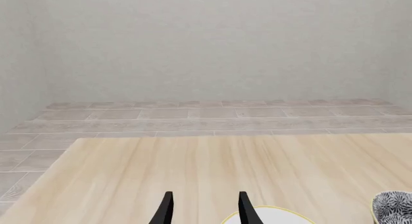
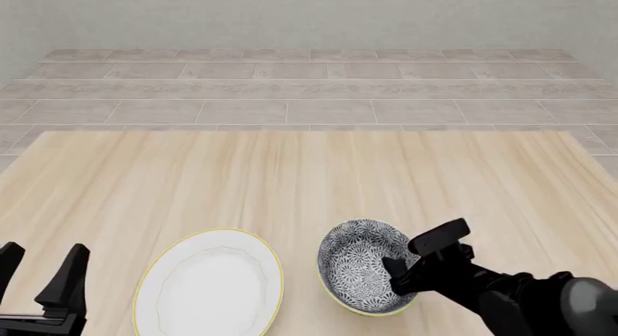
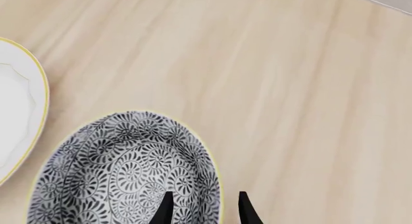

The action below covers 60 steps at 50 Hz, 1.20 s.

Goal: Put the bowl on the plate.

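The bowl [image 2: 360,263], patterned dark blue-grey and white inside with a pale rim, stands on the wooden table right of centre near the front edge. It also shows in the right wrist view [image 3: 129,171] and at the edge of the left wrist view [image 1: 394,207]. My right gripper [image 2: 404,275] [image 3: 204,210] is open and straddles the bowl's right rim, one finger inside and one outside. The white plate [image 2: 208,285] [image 3: 16,113] [image 1: 270,216] with a thin yellow rim lies just left of the bowl. My left gripper [image 2: 43,262] [image 1: 204,209] is open and holds nothing, left of the plate.
The light wooden table [image 2: 309,177] stretches far beyond both dishes. Behind its far edge lie a grey tiled floor [image 2: 309,90] and a pale wall. The bowl and plate sit a small gap apart.
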Available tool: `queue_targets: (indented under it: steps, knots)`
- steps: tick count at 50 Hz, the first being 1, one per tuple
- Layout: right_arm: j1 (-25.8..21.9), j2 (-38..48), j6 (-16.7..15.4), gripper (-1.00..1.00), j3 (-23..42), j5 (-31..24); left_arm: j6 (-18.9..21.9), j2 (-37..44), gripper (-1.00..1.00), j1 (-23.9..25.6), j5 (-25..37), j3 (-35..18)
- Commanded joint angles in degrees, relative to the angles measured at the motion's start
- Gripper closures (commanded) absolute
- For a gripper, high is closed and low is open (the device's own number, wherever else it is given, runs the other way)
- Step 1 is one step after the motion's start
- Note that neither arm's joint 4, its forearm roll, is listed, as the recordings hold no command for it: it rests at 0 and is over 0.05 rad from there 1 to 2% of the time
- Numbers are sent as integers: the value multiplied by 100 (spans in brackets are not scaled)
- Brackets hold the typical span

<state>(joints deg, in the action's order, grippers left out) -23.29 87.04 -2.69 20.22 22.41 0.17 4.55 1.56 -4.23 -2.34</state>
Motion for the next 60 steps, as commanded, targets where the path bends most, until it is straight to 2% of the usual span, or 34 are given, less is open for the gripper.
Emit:
queue_targets:
  steps: [1,8,9,20,39,43,53,60]
  knots:
    - [-11,155,15,-100,8,70,-6,4,-100,10,-6,14]
    - [-60,129,6,-100,19,36,-11,3,-100,9,-3,17]
    - [-58,115,33,100,31,9,-6,1,-100,9,-2,18]
    - [-67,-240,5,100,62,-293,-10,-30,-100,1,22,16]
    - [-217,-1298,369,100,444,-1320,-9,89,-100,-7,-116,11]
    - [-277,-1503,529,100,576,-1569,-11,134,-100,-5,-164,8]
    - [-263,-1888,647,100,951,-2059,-13,175,-100,-9,-208,-7]
    - [-326,-1942,698,100,1126,-2200,-18,196,-100,-10,-221,-18]
